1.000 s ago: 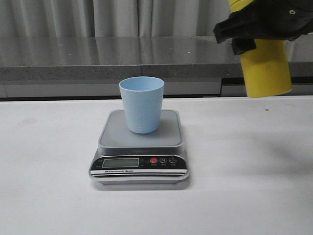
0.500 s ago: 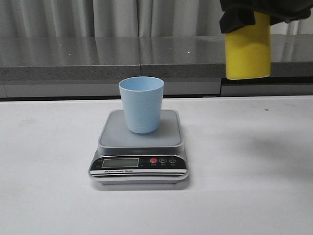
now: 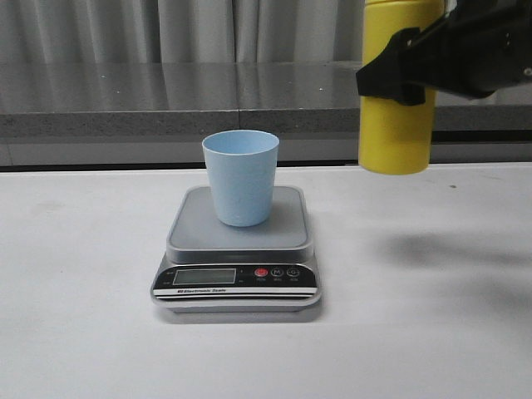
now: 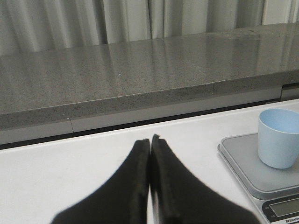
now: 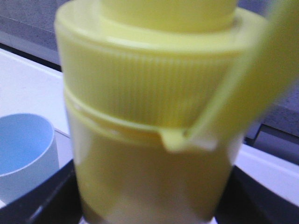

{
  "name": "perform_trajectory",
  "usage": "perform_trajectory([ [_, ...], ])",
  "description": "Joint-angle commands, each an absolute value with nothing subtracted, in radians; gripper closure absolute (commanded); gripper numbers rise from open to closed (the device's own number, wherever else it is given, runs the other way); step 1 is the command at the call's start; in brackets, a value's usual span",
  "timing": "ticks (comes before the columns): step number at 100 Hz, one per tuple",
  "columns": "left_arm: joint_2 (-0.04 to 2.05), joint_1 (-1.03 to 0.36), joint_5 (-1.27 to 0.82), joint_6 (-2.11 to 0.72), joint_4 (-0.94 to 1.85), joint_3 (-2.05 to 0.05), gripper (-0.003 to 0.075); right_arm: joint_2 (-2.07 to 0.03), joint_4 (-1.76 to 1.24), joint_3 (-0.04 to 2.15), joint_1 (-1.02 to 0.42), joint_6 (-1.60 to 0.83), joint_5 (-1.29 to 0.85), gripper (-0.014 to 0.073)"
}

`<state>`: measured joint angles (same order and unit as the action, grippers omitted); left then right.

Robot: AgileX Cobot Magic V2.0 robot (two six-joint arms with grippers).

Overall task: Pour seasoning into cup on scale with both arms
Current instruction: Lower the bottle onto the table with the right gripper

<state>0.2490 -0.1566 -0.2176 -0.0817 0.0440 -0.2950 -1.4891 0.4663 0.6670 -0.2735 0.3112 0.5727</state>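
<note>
Front view: one scale, one cup, one bottle and one arm are showing — listed here from the nearest thing back.
Table (image 3: 83, 332): one flat white top with a matte finish is carrying the scale.
Scale (image 3: 237, 266): one flat silver-grey slab is sitting at the middle of the table, its black front strip facing the camera with a grey LCD window, one red round button and two dark ones beside it.
Platform: a rectangular grey plate with rounded corners is bearing the cup near its centre.
Cup (image 3: 241, 177): one pale blue tumbler, smooth, tapered and without a handle, is standing upright and open-mouthed on the scale.
Seasoning bottle (image 3: 396, 133): one yellow plastic cylinder is hanging upright in the air, to the right of the cup and apart from it, its flat base clear of the table.
Right gripper (image 3: 416, 71): bulky black housing is clamping around the bottle's upper body.
Bottle top, right wrist view: a ribbed yellow collar (image 5: 154, 88) and a thin strap are filling the picture, blurred.
Left gripper (image 4: 150, 142): two black tapered fingers are pressing together at the tips with nothing between them — well to the side of the scale.
Ledge (image 3: 166, 96): one long speckled grey stone counter is running behind the table.
Curtain (image 3: 208, 29): pale pleated fabric is hanging at the far back.
</note>
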Motion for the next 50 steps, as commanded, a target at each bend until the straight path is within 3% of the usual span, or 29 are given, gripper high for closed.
perform_trajectory([
  [1, 0.257, -0.153, -0.141, -0.077, 0.045, -0.326, 0.074, -1.505, 0.404, 0.665, -0.267, 0.237, 0.761, 0.0254],
  [50, 0.257, -0.153, -0.141, -0.077, 0.045, -0.326, 0.074, -1.711, 0.367, 0.663, -0.265, 0.1, 0.873, 0.0254],
])
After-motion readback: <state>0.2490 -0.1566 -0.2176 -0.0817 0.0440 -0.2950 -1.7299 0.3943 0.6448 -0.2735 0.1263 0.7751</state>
